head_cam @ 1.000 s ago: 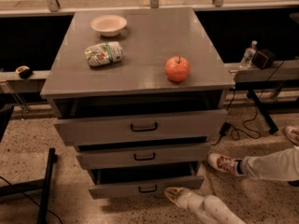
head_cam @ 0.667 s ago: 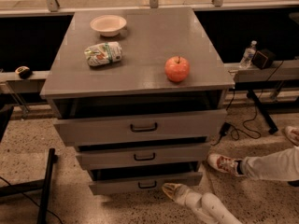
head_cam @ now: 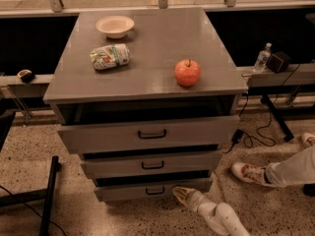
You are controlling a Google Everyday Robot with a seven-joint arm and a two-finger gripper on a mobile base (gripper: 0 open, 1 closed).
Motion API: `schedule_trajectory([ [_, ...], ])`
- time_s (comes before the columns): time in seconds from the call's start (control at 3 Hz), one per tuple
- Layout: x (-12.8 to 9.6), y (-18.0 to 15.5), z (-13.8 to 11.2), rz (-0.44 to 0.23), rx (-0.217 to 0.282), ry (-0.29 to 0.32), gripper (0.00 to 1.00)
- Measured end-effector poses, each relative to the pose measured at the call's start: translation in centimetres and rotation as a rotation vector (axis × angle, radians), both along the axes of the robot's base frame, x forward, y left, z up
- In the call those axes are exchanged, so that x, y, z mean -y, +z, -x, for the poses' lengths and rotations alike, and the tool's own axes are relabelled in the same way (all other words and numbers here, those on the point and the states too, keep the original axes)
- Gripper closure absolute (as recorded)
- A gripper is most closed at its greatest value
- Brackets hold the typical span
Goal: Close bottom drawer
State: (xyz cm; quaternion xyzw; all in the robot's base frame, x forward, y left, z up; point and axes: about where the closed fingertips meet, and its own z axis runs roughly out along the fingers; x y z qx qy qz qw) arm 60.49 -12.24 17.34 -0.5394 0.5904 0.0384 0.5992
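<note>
Though flat-fronted, bottom drawer (head_cam: 125, 193) beside gripper (head_cam: 178, 192).

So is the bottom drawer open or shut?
Open a little: the bottom drawer sticks out, with a dark gap above its front. The gripper sits close in front of it.

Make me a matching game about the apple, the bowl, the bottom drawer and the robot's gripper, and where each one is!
Things:
1. apple
2. bowl
3. bottom drawer
4. gripper

Places or states:
A. back left of the cabinet top
B. low down by the floor, next to the lowest drawer front
C. front right of the cabinet top
D. lowest of three, pulled out a little

Pairs: 1-C, 2-A, 3-D, 4-B
</note>
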Motion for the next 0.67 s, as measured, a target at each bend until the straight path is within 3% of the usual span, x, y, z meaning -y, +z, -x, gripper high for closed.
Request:
schedule_trajectory([
  [0.33,1.7,0.9,0.0,0.026,0.024,-0.015,1.0],
  [0.67,3.2,2.0,2.5,0.055,0.023,-0.021,1.0],
])
